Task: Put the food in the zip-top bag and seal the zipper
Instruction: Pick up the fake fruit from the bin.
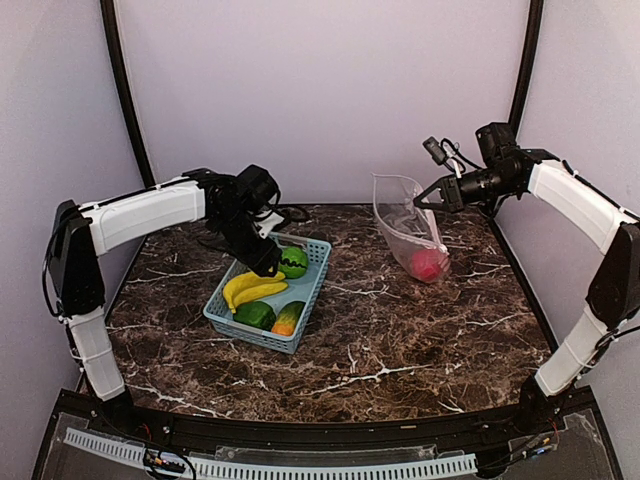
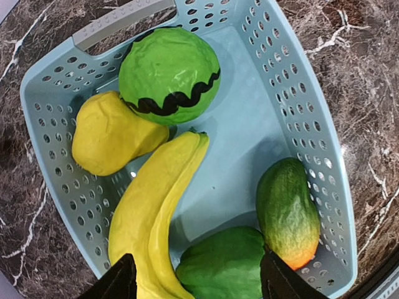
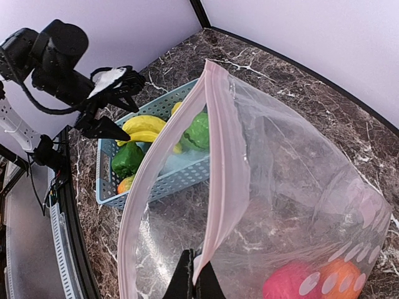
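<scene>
At far right, the zip-top bag [image 1: 405, 225] hung open from the right gripper [image 3: 194, 277], its fingers clenched on the zipper [image 3: 215, 156]; the pink-red ball [image 1: 428, 263] and orange [image 3: 349, 280] already lay inside; the banana [image 1: 250, 290], melon [image 1: 293, 262], lemon [image 2: 109, 134], green pepper [image 1: 255, 314] and a green-orange fruit [image 2: 288, 212] lay in the blue basket [image 1: 250, 335] left of centre, so most loading, and sealing, were judged outstanding; the left arm reached over the basket, wrist pitched down, the left gripper [image 2: 198, 277] spread and empty above banana and pepper.
</scene>
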### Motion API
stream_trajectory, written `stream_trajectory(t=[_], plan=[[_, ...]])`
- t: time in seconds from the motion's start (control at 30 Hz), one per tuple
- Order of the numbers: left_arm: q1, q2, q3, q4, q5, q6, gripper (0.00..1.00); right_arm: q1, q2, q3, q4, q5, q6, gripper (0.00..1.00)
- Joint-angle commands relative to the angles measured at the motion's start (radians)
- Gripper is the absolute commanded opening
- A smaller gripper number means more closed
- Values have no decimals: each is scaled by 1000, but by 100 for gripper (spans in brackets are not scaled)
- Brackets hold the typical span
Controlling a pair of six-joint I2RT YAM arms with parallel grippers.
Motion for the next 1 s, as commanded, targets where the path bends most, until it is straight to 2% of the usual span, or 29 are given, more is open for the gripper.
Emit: stream_trajectory(t=[0.0, 0.57, 0.7, 0.9, 0.97], plan=[[46, 78, 96, -115, 26, 125, 64, 4, -36, -24, 13, 21, -19, 0], [74, 305, 189, -82, -29, 208, 50, 4, -36, -25, 11, 15, -18, 0], [74, 325, 197, -75, -45, 209, 42, 5, -33, -18, 6, 13, -16, 0], [72, 323, 264, -131, -21, 193, 25, 4, -27, -9, 1, 14, -18, 0], [66, 305, 288, -152, -25, 184, 23, 3, -27, -9, 1, 16, -18, 0]])
